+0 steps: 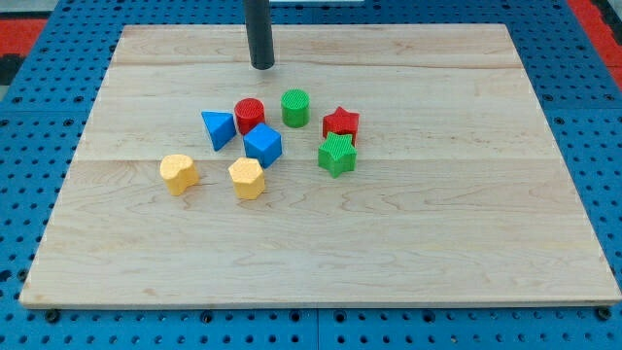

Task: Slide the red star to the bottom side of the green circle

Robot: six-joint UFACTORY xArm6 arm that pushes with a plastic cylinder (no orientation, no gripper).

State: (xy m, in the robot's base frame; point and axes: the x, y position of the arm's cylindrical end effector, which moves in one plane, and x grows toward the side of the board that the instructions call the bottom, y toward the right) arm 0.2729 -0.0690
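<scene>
The red star point(341, 122) lies on the wooden board, just right of the green circle point(295, 107) and touching the green star point(337, 155) below it. My tip point(262, 65) stands near the view's top, above and left of the green circle, apart from every block. The red circle point(250, 115) sits left of the green circle.
A blue triangle point(218, 128) and a blue cube point(262, 145) lie left of centre. A yellow heart-like block point(179, 173) and a yellow hexagon point(247, 178) lie below them. The wooden board point(466, 224) rests on a blue pegboard point(583, 87).
</scene>
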